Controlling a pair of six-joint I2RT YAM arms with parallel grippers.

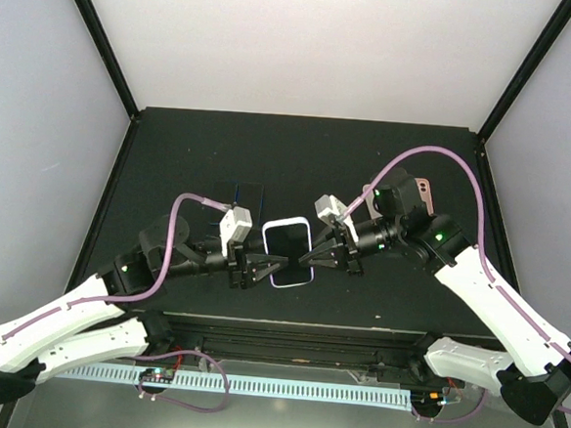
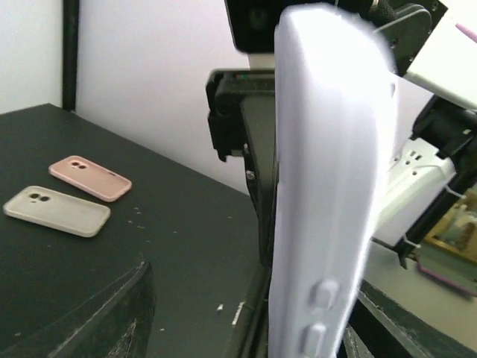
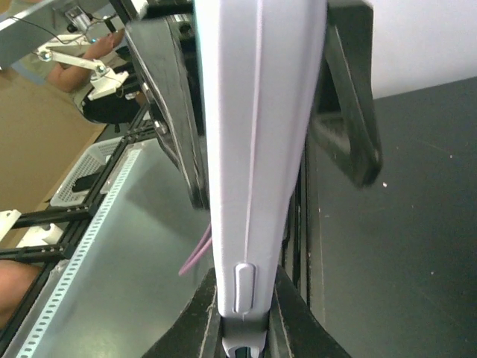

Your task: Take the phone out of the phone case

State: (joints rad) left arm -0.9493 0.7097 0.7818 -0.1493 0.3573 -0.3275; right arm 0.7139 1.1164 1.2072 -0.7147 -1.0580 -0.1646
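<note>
– Holding what, and where?
– One lilac case (image 1: 290, 284), the phone (image 1: 288, 242) in it, dark screen up, is held over the middle of the table (image 1: 172, 157). The left gripper (image 1: 267, 264) is open around its edge at 8 o'clock, the right gripper (image 1: 319, 257) closed on its edge at 3 o'clock.
– Anything else?
– A pink case (image 1: 423, 191) lies at 2 o'clock, a cream case (image 2: 57, 210) beside it, and a dark slab (image 1: 240, 193) at 11 o'clock. Lettering is too blurred to read.
</note>
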